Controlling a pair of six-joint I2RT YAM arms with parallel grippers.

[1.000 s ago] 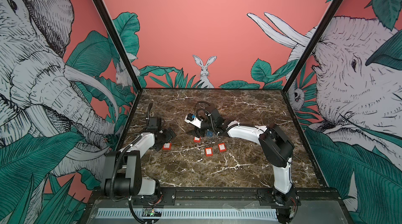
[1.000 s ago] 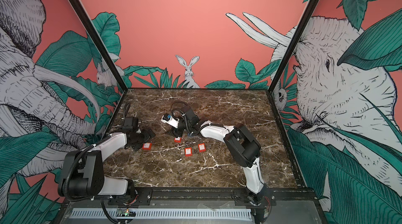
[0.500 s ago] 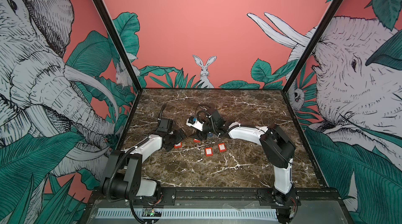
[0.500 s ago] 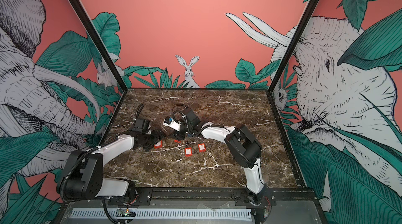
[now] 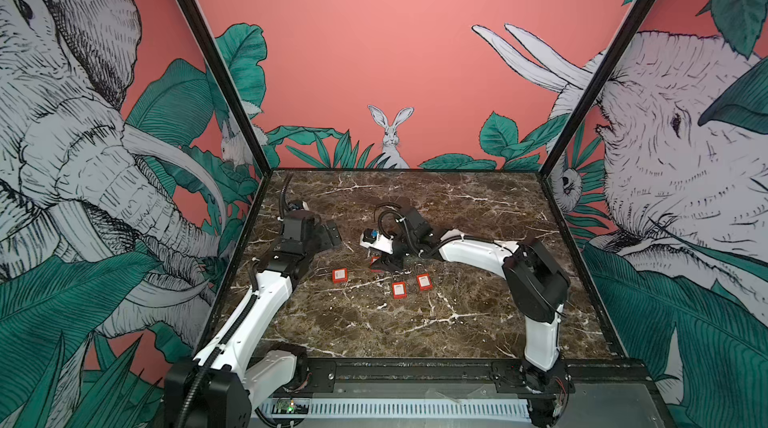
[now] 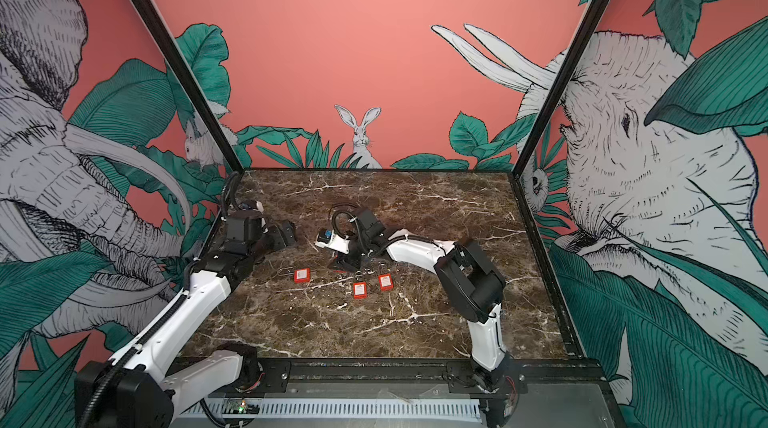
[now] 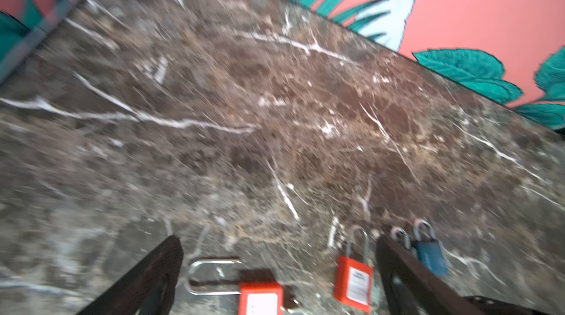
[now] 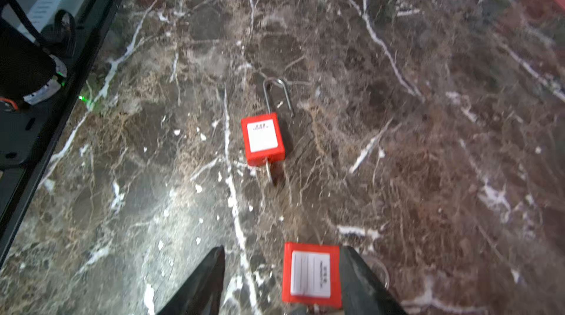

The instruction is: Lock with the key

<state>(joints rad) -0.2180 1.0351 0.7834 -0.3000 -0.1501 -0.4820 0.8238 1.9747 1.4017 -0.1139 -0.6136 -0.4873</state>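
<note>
Desk (image 5: 374, 334): brown marble, carrying red padlocks (image 5: 399, 290) in a loose cluster near its middle; one blue padlock (image 7: 431, 255) shows in the left wrist view.
Task item: nearest red padlock (image 8: 310, 275) lies flat between the right fingers (image 8: 357, 276), touching one, clear of the other.
Key: thin metal stub (image 8: 269, 173), likely a key, projects from the base of the farther padlock (image 8: 263, 137); no key in either grip.
Right end effector (image 8: 282, 250): jaws partly apart, straddling that nearest padlock, not clamped.
Left end effector (image 5: 328, 235): jaws wide, empty, near the cluster.
Risk one: off-centre closure could skid or twist the padlock body on smooth marble.
Risk two: its shackle and keyway cannot be made out; a pinch across either would block locking.
</note>
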